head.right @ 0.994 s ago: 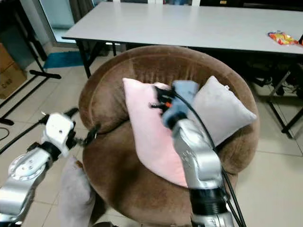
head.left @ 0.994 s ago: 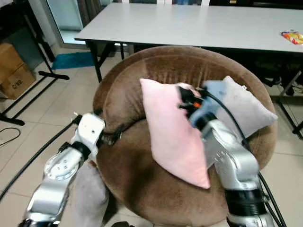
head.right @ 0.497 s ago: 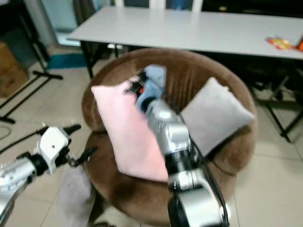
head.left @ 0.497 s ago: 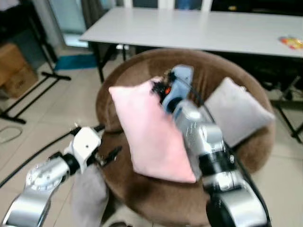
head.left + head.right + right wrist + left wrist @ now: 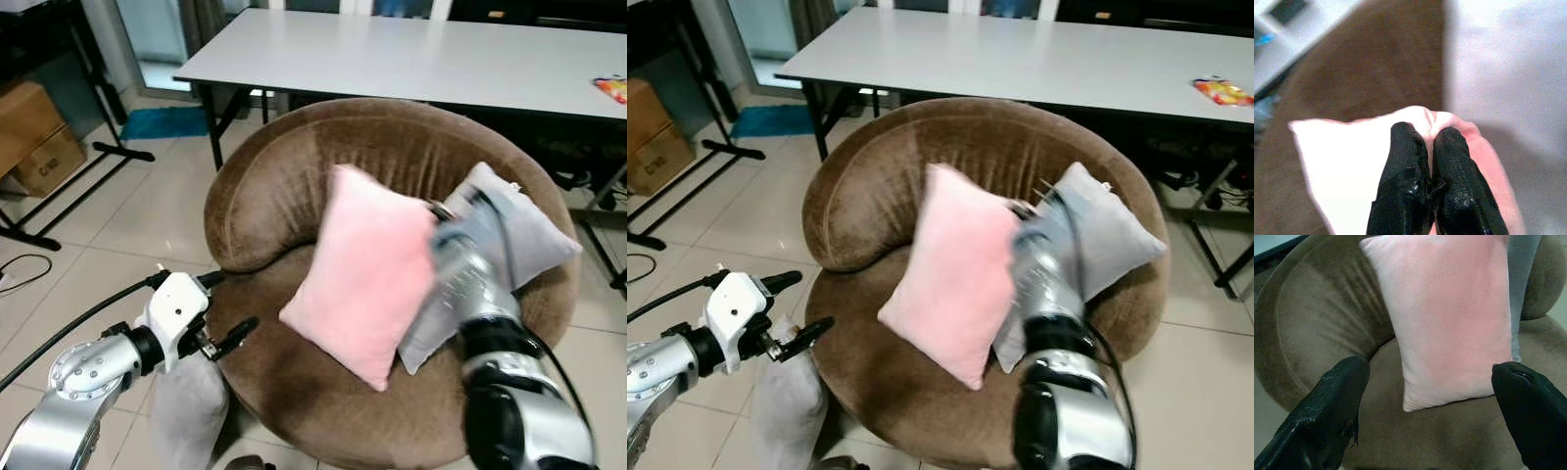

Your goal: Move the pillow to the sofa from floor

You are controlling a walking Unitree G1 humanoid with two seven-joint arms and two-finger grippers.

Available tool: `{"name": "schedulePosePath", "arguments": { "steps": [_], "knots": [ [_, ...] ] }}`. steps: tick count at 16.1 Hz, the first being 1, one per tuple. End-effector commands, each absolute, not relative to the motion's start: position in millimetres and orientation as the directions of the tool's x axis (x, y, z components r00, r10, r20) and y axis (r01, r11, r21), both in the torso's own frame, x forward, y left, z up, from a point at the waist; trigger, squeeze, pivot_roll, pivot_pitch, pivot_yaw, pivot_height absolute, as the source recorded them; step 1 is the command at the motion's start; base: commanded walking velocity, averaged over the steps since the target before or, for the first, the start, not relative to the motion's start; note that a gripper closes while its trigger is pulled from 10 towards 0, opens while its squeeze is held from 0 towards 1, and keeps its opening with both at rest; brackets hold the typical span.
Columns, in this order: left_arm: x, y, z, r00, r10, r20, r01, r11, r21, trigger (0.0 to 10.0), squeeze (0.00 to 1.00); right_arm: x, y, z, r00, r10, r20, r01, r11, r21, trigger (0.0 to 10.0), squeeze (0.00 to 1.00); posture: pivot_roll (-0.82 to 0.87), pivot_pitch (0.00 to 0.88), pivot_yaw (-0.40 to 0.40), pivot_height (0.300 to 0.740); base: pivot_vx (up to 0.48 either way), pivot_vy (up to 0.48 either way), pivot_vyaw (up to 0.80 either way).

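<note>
- The pink pillow (image 5: 367,269) stands tilted on the seat of the round brown sofa (image 5: 284,186), its top leaning toward the backrest, its lower corner near the seat's front edge.
- The right gripper (image 5: 1426,142) has its two black fingers pressed together on the pillow's upper edge — a fold of pink fabric is pinched between them.
- A grey pillow (image 5: 529,230) lies just to the right of the pink one, touching it, against the sofa's right side.
- The left gripper (image 5: 1425,391) hangs at the sofa's near-left edge, fingers spread wide and holding nothing.
- A white table (image 5: 411,54) stands beyond the sofa — a cardboard box (image 5: 34,132) sits on the floor at far left.
</note>
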State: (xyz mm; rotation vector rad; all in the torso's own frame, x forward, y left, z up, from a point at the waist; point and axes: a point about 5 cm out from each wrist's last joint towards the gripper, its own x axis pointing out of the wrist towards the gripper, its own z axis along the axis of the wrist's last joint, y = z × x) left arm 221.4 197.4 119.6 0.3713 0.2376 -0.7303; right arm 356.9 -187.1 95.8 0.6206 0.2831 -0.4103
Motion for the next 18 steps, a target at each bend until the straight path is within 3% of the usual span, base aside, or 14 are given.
{"name": "schedulePosePath", "arguments": {
  "steps": [1,5,9,10,11,14,18],
  "knots": [
    [221,197,122,0.705,-0.621,-0.342,0.705,0.666,0.245,10.0,0.01,350,-211,92,0.837,-0.391,-0.383,0.543,0.680,0.492,10.0,0.00,0.02,0.000,0.009,0.740,0.000,0.000,0.00],
    [224,194,124,0.667,-0.658,-0.350,0.740,0.638,0.213,10.0,0.01,339,-241,89,0.802,-0.484,-0.350,0.597,0.640,0.483,10.0,0.00,-0.01,0.000,0.036,0.740,0.000,0.000,0.00],
    [221,187,131,0.573,-0.745,-0.341,0.809,0.581,0.092,10.0,0.01,337,-231,87,0.831,-0.440,-0.339,0.556,0.656,0.511,10.0,0.00,-0.02,0.000,0.044,0.740,0.000,0.000,0.00],
    [220,187,131,0.569,-0.749,-0.340,0.812,0.576,0.090,10.0,0.01,337,-229,87,0.837,-0.433,-0.335,0.548,0.663,0.510,10.0,0.42,-0.02,0.000,0.044,0.740,0.000,0.000,0.00],
    [221,187,132,0.566,-0.752,-0.339,0.816,0.570,0.097,10.0,0.01,337,-224,89,0.848,-0.420,-0.323,0.529,0.673,0.517,10.0,1.00,-0.03,0.000,0.042,0.740,0.000,0.000,0.00],
    [218,182,135,0.539,-0.778,-0.324,0.835,0.545,0.078,10.0,0.01,326,-208,103,0.907,-0.372,-0.195,0.420,0.815,0.399,10.0,1.00,-0.04,0.000,0.025,0.740,0.000,0.000,0.00],
    [218,178,141,0.548,-0.783,-0.295,0.831,0.548,0.092,10.0,0.00,302,-216,118,0.917,-0.384,-0.103,0.398,0.884,0.245,10.0,1.00,-0.05,0.000,0.023,0.740,0.000,0.000,0.00]
  ]
}}
